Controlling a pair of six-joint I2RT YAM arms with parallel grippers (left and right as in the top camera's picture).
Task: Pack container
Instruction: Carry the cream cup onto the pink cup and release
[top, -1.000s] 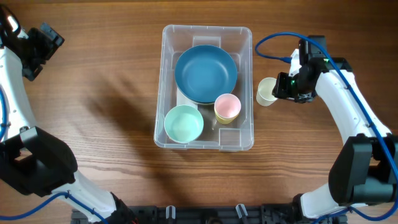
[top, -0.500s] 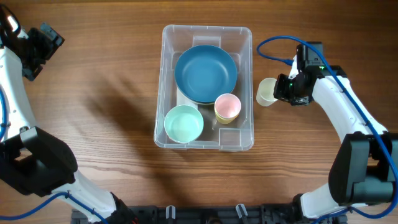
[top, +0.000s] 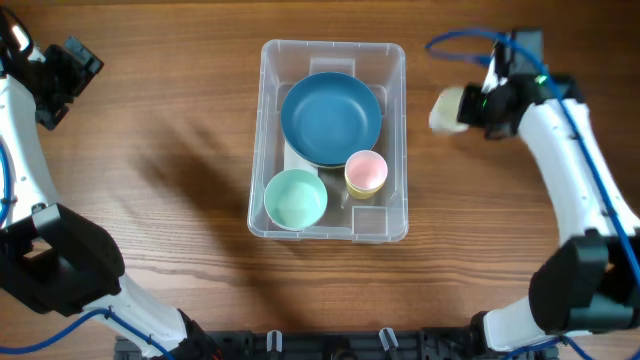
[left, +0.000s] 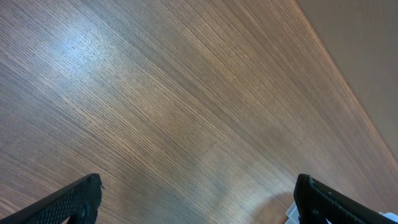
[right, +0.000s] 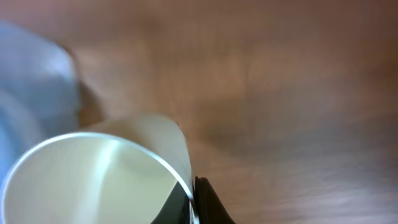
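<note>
The clear plastic container (top: 270, 120) stands mid-table and holds a blue bowl (top: 331, 117), a mint green bowl (top: 295, 198) and a pink cup stacked in a yellow cup (top: 366, 171). My right gripper (top: 468, 108) is shut on a cream cup (top: 446, 109), lifted off the table just right of the container's far end. In the right wrist view the cup (right: 99, 174) fills the lower left, a finger (right: 208, 202) pressed on its rim. My left gripper (left: 196, 199) is open and empty over bare wood at the far left (top: 60, 75).
A blue cable (top: 465, 42) loops above my right arm. A corner of the container (left: 291, 214) shows at the bottom right of the left wrist view.
My right gripper has lifted the cream cup off the table and carried it toward the far side, still right of the container. The left arm has not moved.
</note>
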